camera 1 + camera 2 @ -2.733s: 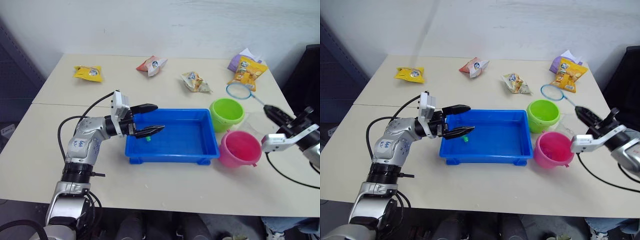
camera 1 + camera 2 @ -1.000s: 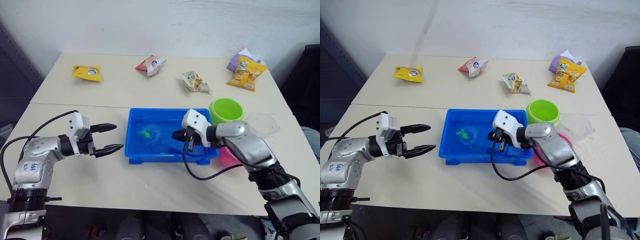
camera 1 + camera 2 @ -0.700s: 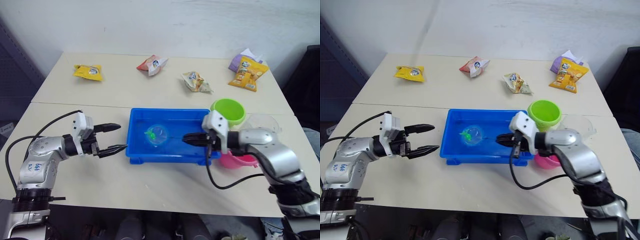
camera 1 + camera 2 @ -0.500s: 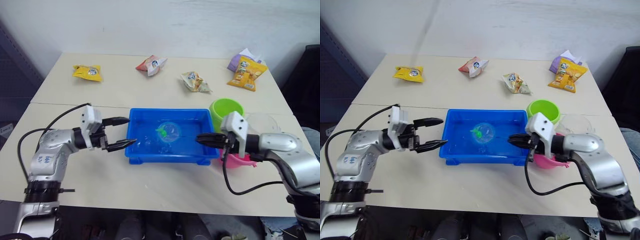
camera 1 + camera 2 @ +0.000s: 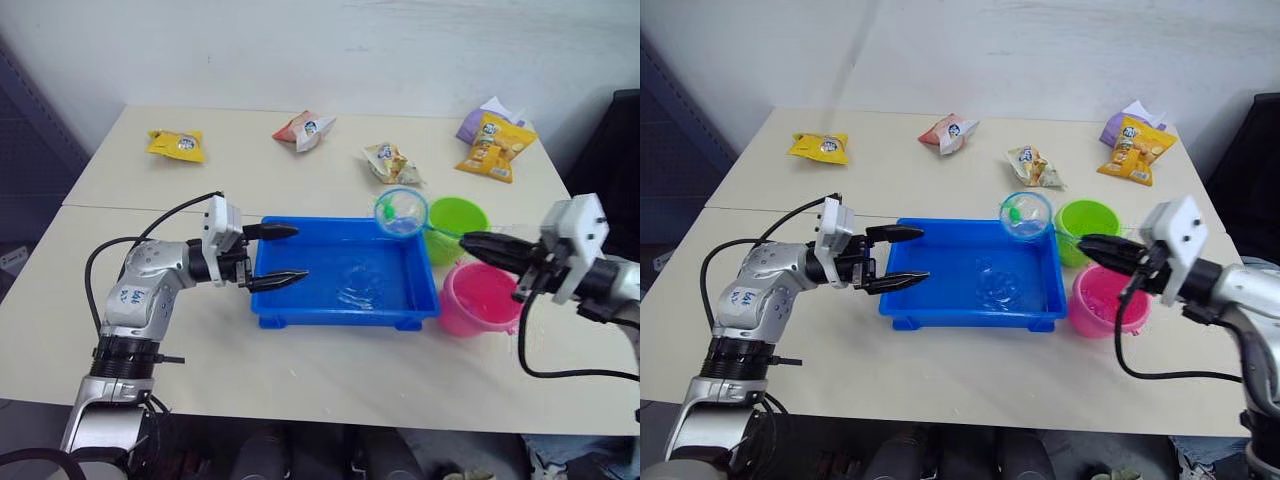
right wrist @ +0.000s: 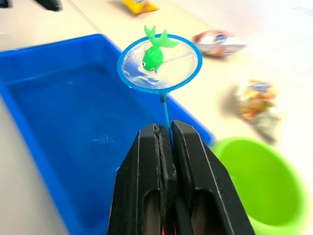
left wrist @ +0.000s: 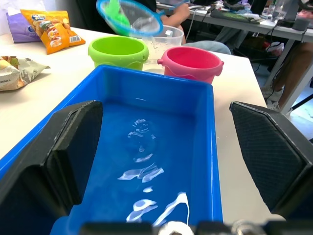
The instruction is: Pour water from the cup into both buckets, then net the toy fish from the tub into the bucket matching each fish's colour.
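Note:
The blue tub (image 5: 330, 312) holds rippling water in the middle of the table. My right gripper (image 6: 164, 129) is shut on the thin handle of the net (image 5: 401, 211). The hoop hangs in the air over the tub's far right corner, just left of the green bucket (image 5: 455, 225). A green toy fish (image 6: 154, 54) lies in the mesh. The pink bucket (image 5: 480, 298) stands in front of the green one, under my right arm. The clear cup (image 7: 166, 35) stands to the right of the green bucket. My left gripper (image 5: 295, 253) is open, with its fingers reaching over the tub's left rim.
Snack packets lie along the back of the table: a yellow one (image 5: 176, 145), a red and white one (image 5: 303, 128), a pale one (image 5: 392, 163), and an orange one (image 5: 495, 145) beside a purple one at the far right. Bare tabletop lies in front of the tub.
My right gripper has lifted the net, with the green fish in it, out of the tub and carried it right, up beside the green bucket. My left gripper has moved right to the tub's rim.

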`<state>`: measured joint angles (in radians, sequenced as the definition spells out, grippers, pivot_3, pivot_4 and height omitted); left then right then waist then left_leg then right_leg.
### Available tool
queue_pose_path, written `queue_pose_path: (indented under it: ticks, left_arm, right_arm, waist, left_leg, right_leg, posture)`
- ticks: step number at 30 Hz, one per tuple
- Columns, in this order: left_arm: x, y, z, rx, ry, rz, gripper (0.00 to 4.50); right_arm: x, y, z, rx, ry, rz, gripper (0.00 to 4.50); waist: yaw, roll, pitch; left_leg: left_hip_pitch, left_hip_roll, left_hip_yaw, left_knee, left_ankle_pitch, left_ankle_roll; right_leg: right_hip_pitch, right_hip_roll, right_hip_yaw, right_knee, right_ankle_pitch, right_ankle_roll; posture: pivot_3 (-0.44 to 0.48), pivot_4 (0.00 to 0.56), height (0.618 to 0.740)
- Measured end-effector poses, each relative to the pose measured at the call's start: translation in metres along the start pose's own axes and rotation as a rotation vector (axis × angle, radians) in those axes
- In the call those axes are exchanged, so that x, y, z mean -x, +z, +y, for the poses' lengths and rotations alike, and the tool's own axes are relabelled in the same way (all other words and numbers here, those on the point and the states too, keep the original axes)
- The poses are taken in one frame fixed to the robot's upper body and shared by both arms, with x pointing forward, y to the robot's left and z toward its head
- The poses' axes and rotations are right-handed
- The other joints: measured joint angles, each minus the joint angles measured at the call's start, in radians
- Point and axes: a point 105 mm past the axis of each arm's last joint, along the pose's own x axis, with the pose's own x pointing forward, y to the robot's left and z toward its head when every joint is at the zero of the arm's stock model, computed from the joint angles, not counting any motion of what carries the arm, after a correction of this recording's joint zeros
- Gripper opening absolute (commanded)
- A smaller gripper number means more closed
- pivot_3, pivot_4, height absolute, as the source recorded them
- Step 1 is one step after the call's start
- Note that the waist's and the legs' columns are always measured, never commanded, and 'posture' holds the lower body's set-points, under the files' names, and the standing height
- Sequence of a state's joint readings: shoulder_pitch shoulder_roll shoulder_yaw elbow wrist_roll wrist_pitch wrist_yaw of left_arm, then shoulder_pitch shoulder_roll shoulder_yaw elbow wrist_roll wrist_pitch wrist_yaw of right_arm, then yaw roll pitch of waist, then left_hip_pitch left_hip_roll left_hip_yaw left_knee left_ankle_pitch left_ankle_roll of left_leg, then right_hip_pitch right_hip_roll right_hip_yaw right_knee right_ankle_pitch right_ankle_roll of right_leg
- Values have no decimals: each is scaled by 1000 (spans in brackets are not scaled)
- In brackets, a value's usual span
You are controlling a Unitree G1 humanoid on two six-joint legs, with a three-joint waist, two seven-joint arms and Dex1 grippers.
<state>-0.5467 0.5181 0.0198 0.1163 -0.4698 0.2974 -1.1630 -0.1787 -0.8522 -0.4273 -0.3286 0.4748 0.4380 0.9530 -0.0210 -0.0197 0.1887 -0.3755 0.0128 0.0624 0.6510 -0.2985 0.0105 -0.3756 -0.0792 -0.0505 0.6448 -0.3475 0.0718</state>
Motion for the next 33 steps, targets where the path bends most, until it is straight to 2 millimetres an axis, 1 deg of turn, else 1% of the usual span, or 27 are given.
queue_pose_path:
  ticks: [4, 6, 7, 8, 11, 14, 16, 17, 20, 23, 27, 29, 30, 31, 32, 33]
  left_arm:
    - [-1, -2, 1, 9, 3, -5, 4477]
    - [-1, -2, 1, 9, 6, -7, 4477]
    - [-1, -2, 1, 9, 6, -8, 4477]
    - [-2, -2, 1, 10, 6, -11, 4477]
    - [-4, -2, 0, 15, 6, -22, 4477]
    - [-6, -2, 0, 17, 5, -26, 4477]
    - [-6, -2, 0, 17, 6, -27, 4477]
    - [-6, -2, 0, 17, 6, -27, 4477]
    - [-7, -2, 0, 17, 6, -29, 4477]
    - [-7, -2, 0, 17, 9, -30, 4477]
    - [-7, -2, 0, 15, 15, -32, 4477]
    - [-7, -2, 0, 11, 14, -33, 4477]
    - [-7, -1, 0, 9, 13, -34, 4477]
    - [-7, 0, -1, 5, 5, -37, 4477]
    - [-5, 4, -4, -6, -24, -47, 4477]
    - [-4, 9, -7, -21, -44, -56, 4477]
  right_arm:
    - [16, -10, -33, 175, -134, 104, 0]
    - [23, -18, -48, 258, -209, 162, 0]
    - [24, -21, -49, 278, -217, 173, 0]
    - [24, -27, -51, 338, -219, 201, 0]
    - [23, -46, -54, 510, -214, 295, 0]
    - [25, -70, -59, 674, -240, 365, 0]
    - [26, -78, -61, 786, -249, 388, 0]
    - [27, -78, -62, 855, -262, 386, 0]
    - [27, -73, -64, 993, -290, 358, 0]
    - [25, -63, -64, 1129, -305, 307, 0]
    - [22, -59, -59, 1170, -320, 238, 0]
    - [21, -55, -59, 1125, -338, 208, 0]
    - [20, -53, -59, 1085, -347, 190, 0]
    - [19, -51, -58, 1005, -350, 161, 0]
    - [16, -47, -54, 869, -354, 112, 0]
    - [13, -45, -49, 777, -341, 80, 0]
  waist:
    - [-1, 0, 0]
    - [-1, 0, 0]
    - [-1, 0, 0]
    - [-2, 0, 0]
    - [-2, 0, 0]
    - [-3, 0, 0]
    - [-4, 0, 0]
    - [-5, 0, 0]
    - [-6, 0, 0]
    - [-6, 0, 0]
    - [-5, 0, 0]
    - [-6, 0, 0]
    - [-6, 0, 0]
    - [-6, 0, 0]
    - [-7, -1, 0]
    - [-7, -1, 1]
  left_leg:
    - [0, 0, 0, 0, 0, 0]
    - [0, 0, 0, 0, 0, 0]
    - [0, 0, 0, 0, 0, -1]
    - [0, 0, 1, 0, 0, -1]
    - [0, 0, 1, 1, 1, -1]
    - [0, 0, 1, 1, 1, -2]
    - [0, 0, 2, 1, 1, -2]
    - [1, 0, 2, 1, 2, -3]
    - [1, 0, 2, 1, 2, -3]
    - [2, 0, 2, 1, 2, -4]
    - [1, 0, 2, 1, 2, -4]
    - [2, 0, 2, 1, 3, -4]
    - [2, 0, 2, 1, 3, -4]
    - [2, 0, 2, 1, 2, -4]
    - [2, 1, 2, 1, 3, -4]
    - [2, 2, 2, 1, 3, -4]
  right_leg:
    - [0, 0, 0, 0, 0, 0]
    - [0, 0, 0, 0, 0, 0]
    - [0, 0, 0, 0, 0, 0]
    - [0, 0, 0, 0, 0, 0]
    - [0, 0, 1, 1, 0, 0]
    - [0, 0, 1, 1, 0, 0]
    - [-1, 0, 1, 1, 0, 0]
    - [-1, 0, 1, 1, 0, 0]
    - [-1, 1, 2, 2, 0, 0]
    - [0, 1, 2, 2, 0, 0]
    - [0, 1, 2, 2, 0, 0]
    - [0, 1, 2, 2, 0, 0]
    - [0, 2, 2, 2, 0, 0]
    - [0, 2, 2, 2, 0, 0]
    - [1, 2, 2, 2, 0, 0]
    - [1, 3, 1, 2, 0, 0]
  posture:
    - [0, 150, 738]
    - [0, 150, 738]
    - [0, 150, 738]
    - [0, 150, 738]
    - [0, 150, 738]
    - [0, 150, 738]
    - [0, 150, 738]
    - [0, 150, 738]
    - [0, 150, 738]
    - [0, 150, 738]
    - [0, 150, 738]
    - [0, 150, 738]
    - [0, 150, 738]
    - [0, 150, 738]
    - [0, 150, 738]
    - [0, 150, 738]
